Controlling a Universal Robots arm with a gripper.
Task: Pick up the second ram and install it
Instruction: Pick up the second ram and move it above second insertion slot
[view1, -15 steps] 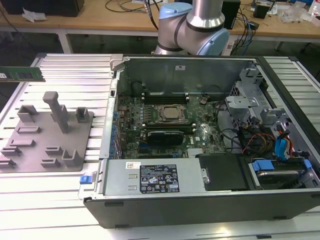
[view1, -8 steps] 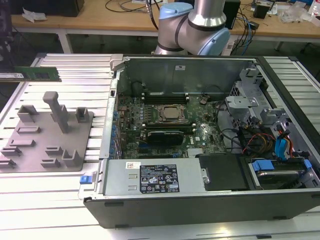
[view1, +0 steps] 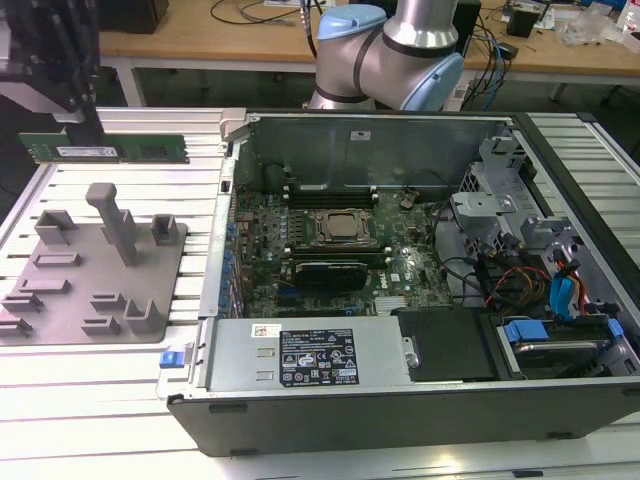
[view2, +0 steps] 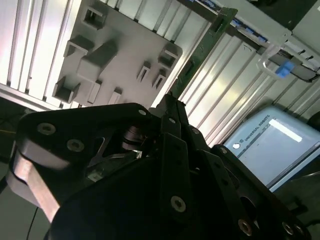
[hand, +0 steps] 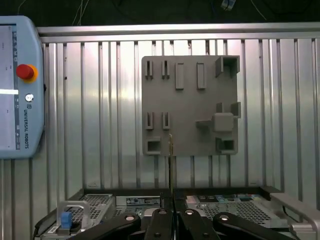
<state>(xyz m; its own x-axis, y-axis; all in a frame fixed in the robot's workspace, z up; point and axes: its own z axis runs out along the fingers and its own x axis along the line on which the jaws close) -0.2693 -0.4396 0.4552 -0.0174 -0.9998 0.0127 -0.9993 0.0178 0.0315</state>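
Gripper (hand: 171, 205) clamped on the green ram stick (view1: 110, 149). I hold it level beside the grey holder plate (view1: 70, 290), computer case (view1: 420, 415) open nearby.

The second ram (view1: 105, 149) was green with a white label strip. The hand (view2: 172, 107) was black. The fixture plate (view1: 95, 265) was plain grey, the counter (view1: 90, 400) ribbed silver. The teach pendant (hand: 20, 100) was pale blue with a red button (hand: 25, 72).
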